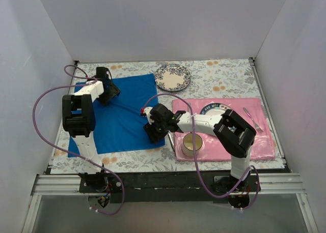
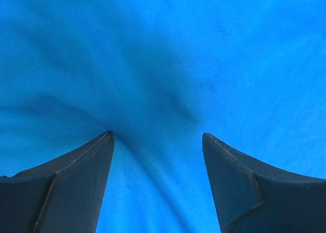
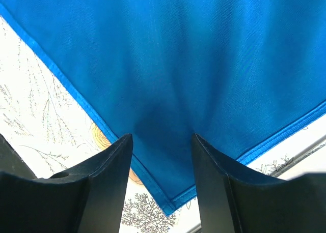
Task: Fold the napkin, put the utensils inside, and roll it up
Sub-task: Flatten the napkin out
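The left arm and right arm each consist of white links joined by black, block-shaped joint housings. A thin purple cable loops loosely along each arm. The left gripper and right gripper carry matte black, wedge-shaped tapered fingers.

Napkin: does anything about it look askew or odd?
The napkin lies slightly turned against the table edges. It puckers between the fingers of the open left pincer near its far edge and the open right pincer at its near-right corner. No tear or spill shows.
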Controlling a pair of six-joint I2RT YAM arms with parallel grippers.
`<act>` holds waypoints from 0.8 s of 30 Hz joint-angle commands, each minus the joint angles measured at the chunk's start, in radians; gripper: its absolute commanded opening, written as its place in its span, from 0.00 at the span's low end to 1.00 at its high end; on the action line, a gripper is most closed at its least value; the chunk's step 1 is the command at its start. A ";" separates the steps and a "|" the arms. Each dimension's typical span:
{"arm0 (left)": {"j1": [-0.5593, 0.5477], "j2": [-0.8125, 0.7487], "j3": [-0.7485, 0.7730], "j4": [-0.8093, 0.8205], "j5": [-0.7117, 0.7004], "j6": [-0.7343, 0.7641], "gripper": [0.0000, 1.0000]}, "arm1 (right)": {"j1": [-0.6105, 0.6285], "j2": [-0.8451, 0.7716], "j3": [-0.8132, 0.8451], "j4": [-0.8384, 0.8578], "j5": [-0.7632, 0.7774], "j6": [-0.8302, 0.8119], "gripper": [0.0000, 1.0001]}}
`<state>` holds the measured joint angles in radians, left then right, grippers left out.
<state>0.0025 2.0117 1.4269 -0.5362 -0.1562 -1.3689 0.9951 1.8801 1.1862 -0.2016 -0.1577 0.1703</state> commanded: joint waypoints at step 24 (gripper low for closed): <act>0.431 -0.839 -0.586 -0.311 -0.166 -0.392 0.65 | 0.002 -0.163 0.087 -0.114 -0.085 -0.015 0.59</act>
<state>0.2817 1.2537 0.9730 -0.7868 -0.3115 -1.6245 0.9951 1.8156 1.3132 -0.3328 -0.1757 0.1509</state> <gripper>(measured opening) 0.695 0.588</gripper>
